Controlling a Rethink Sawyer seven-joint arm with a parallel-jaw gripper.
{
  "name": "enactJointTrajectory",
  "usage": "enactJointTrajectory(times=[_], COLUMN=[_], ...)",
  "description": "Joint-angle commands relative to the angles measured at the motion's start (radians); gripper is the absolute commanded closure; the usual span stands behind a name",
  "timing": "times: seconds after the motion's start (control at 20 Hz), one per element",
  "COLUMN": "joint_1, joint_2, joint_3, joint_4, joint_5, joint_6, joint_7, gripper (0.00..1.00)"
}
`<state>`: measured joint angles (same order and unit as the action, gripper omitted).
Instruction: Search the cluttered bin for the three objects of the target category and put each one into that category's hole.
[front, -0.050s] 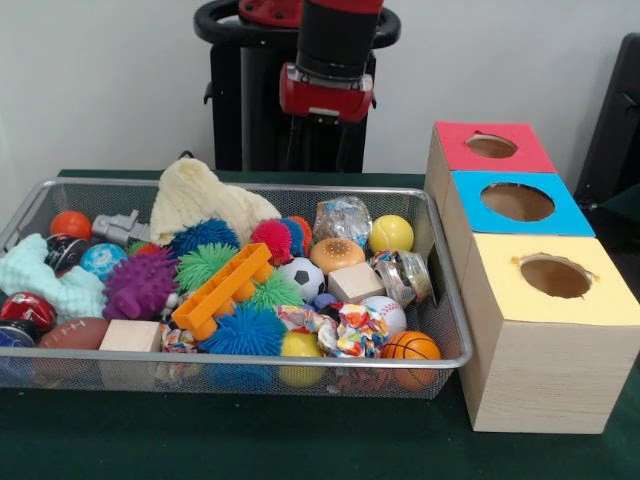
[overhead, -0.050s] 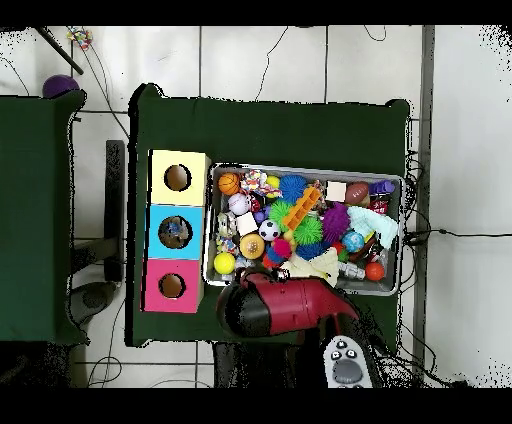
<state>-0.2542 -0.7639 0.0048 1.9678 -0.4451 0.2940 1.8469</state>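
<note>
The red and black arm hangs above the far edge of the surface, just behind the bin's far rim. Only its thick lower segment and the fingers show in the front view — black sleeve above, red collar below. From overhead the arm lies across the bin's robot-side rim, its dark rounded end near the pink-topped box. The fingers are open.

The wire-mesh bin sits on the green cloth, crammed full. Balls lie throughout: a yellow tennis ball near the far right corner in the front view, a soccer ball in the middle, a basketball at the near right corner, a baseball just behind it, an orange ball at the far left corner. Spiky rubber toys crowd the centre — a purple one, a blue one and a green one. An orange plastic bar lies tilted across them. A cream cloth is heaped against the far rim, and a plain wooden block sits beside the soccer ball.

Three wooden boxes stand in a row touching the bin's right end: a yellow-topped box nearest, a blue-topped box in the middle, a pink-topped box farthest. Each top has one round hole.
</note>
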Motion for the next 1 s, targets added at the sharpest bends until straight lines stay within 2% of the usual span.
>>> enactJointTrajectory(times=[0.05, 0.3, 0.65, 0.85, 1.0], joint_1=[0.027, 0.08, 0.242, 0.281, 0.284], joint_2=[0.135, 0.158, 0.207, 0.224, 0.229], joint_3=[0.033, 0.011, -0.076, -0.081, -0.08], joint_4=[-0.202, -0.229, -0.268, -0.277, -0.266], joint_5=[-0.017, -0.002, 0.039, 0.064, 0.064], joint_6=[-0.03, -0.028, -0.077, -0.091, -0.115], joint_7=[0.075, 0.109, 0.219, 0.219, 0.2], gripper=[0.0, 0.0, 0.0, 0.0, 0.0])
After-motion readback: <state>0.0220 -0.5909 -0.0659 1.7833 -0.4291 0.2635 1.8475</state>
